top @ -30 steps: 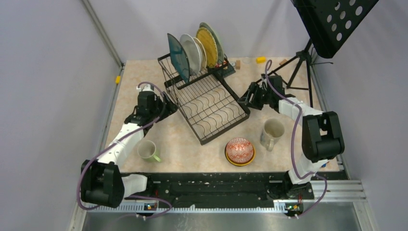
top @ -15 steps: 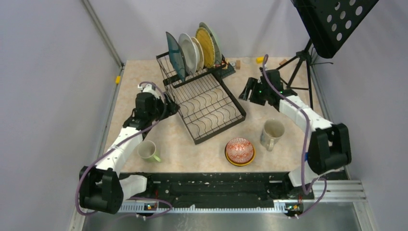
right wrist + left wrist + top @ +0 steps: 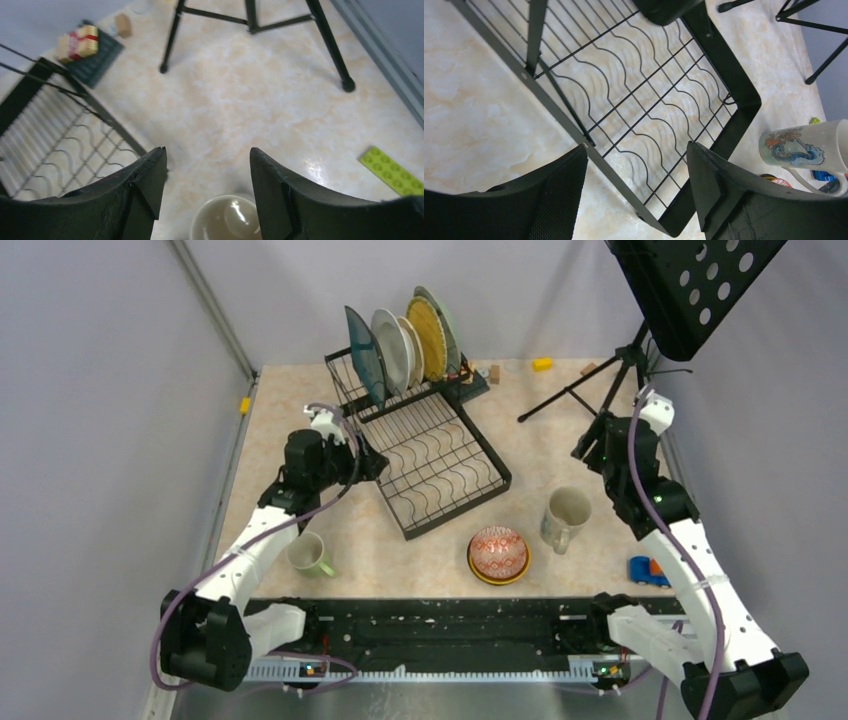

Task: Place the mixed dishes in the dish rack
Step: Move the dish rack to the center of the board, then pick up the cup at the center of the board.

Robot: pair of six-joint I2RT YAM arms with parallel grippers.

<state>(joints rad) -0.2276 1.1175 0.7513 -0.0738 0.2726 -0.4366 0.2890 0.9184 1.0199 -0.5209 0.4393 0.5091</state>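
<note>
A: right gripper spread, empty, above cream mug, which stands right of rack. left gripper spread astride rack's edge, contact unclear.
B: mug looks ceramic: rigid, slick, chippable. I'd pinch the wall at the rim, one finger inside.

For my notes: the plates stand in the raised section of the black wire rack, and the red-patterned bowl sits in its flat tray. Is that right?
The round plates do stand in the black wire dish rack's raised section, but the red-patterned bowl sits on the beige tabletop near the rack, nested in a yellow-orange bowl, as the top external view shows.
</note>
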